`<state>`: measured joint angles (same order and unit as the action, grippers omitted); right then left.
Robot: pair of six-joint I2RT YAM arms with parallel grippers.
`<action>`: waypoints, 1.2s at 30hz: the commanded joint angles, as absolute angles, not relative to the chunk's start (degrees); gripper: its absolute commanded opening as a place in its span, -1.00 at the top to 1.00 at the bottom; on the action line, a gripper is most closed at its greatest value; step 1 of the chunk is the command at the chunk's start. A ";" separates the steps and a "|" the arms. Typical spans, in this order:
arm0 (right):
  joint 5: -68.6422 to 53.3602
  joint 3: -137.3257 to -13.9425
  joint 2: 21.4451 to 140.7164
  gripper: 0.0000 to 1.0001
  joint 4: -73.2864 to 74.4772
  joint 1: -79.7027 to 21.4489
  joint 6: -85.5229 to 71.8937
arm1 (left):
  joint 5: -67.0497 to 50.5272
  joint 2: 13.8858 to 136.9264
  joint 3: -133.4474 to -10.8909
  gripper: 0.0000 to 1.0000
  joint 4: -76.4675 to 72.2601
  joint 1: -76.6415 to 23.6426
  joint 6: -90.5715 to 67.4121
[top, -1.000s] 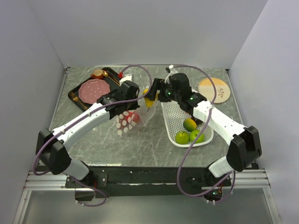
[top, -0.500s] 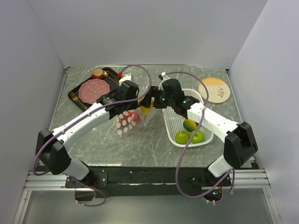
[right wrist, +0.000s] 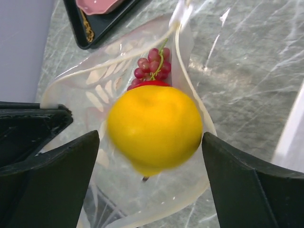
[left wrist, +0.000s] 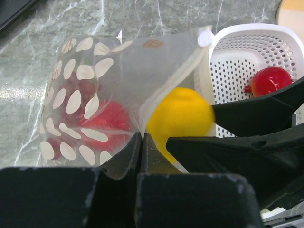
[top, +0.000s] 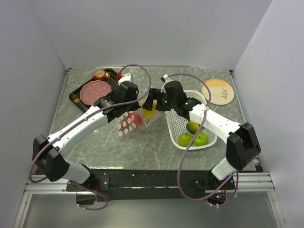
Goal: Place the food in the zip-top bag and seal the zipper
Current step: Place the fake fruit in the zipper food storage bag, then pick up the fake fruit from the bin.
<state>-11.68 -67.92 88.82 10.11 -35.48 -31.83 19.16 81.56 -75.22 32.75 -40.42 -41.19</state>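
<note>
The bag [left wrist: 95,95] is thin, limp film, likely slippery; it would fold shut unless held by its rim, so the best hold is the mouth edge beside the zipper [left wrist: 178,71], which looks stiffer than the rest. The left hand [left wrist: 141,142] has that hold: its fingers are pinched tight on the near lip, keeping the mouth up and open above the counter [top: 156,142].

The yellow fruit is a smooth, hard-looking toy pear, probably light and ready to roll or slip; it is best taken across its widest part. It sits right over the open mouth, blurred; the right hand [right wrist: 148,137] stands spread, a finger on each side with a gap showing, so it grips nothing and the fruit seems to be dropping in. Grapes [right wrist: 152,66] and a red apple [left wrist: 107,118] already lie inside; green apples [top: 192,139] wait in the basket [top: 178,118] to the right.

A second ago the right hand already had the pear over the bag, fingers around it; half a second ago it had shifted slightly; now it is at the same spot with fingers wider. The left arm's elbow has swung a little outward; the bag stays where it was.

Sealing will need the two zipper halves lined up, then pinched along their length; the full bag may bulge and fight that.
</note>
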 commanded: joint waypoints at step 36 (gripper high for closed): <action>19.34 -67.41 89.46 -1.00 27.52 -14.68 -26.63 | 13.36 79.71 -74.79 0.99 31.55 -37.00 -41.05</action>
